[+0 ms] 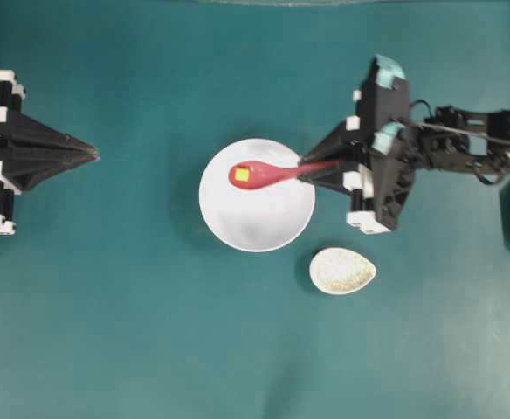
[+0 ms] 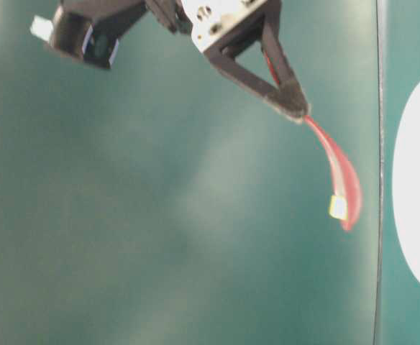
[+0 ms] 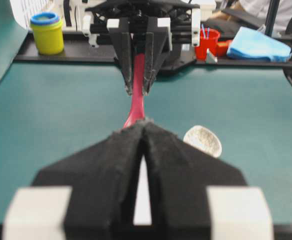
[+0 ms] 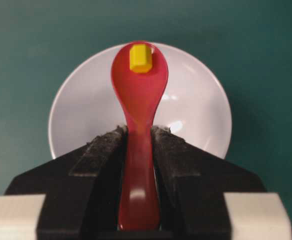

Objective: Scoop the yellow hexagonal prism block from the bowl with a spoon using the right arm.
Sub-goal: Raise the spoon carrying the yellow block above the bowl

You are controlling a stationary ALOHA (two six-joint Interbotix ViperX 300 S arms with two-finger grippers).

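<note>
Right fingers (image 4: 138, 150) pinching glossy red spoon (image 4: 138, 95) handle; we see tiny yellow block (image 4: 140, 58) in scoop beyond fingers, above white bowl (image 4: 86, 105). Left fingers (image 3: 142, 131) pressed together.

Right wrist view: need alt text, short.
A red-pink spoon, its handle clamped between the right gripper's black fingers, carries a small yellow block near the tip of its scoop. Behind it is a white bowl on a teal table.

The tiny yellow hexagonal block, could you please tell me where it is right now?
The tiny yellow hexagonal block sits near the tip of the glossy red-pink spoon's scoop, above the large white bowl, left of centre in the overhead view.
</note>
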